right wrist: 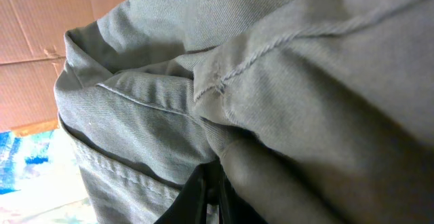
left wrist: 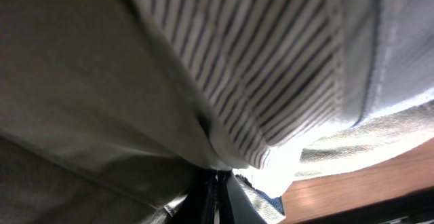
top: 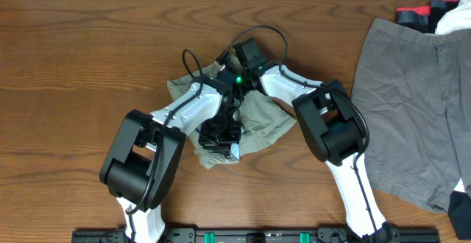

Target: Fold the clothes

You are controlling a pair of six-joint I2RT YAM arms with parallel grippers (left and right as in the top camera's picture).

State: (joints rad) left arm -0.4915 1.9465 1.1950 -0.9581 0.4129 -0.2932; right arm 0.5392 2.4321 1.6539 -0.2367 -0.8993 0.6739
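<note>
Left claw [left wrist: 215,187], right claw [right wrist: 207,183] — both pinching khaki shorts [top: 265,118]; grey shorts [top: 412,103] flat on wood table [top: 73,51].

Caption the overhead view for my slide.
Crumpled khaki shorts under the left arm and right arm; grey shorts lie spread alongside.

1. Overhead: fixed above the table [top: 73,37], looking straight down, distant; whole workspace shown.
2. Left wrist: pressed close against the khaki shorts [left wrist: 74,81], fabric filling the frame.
3. Right wrist: equally close; same shorts, seen centrally overhead.
</note>
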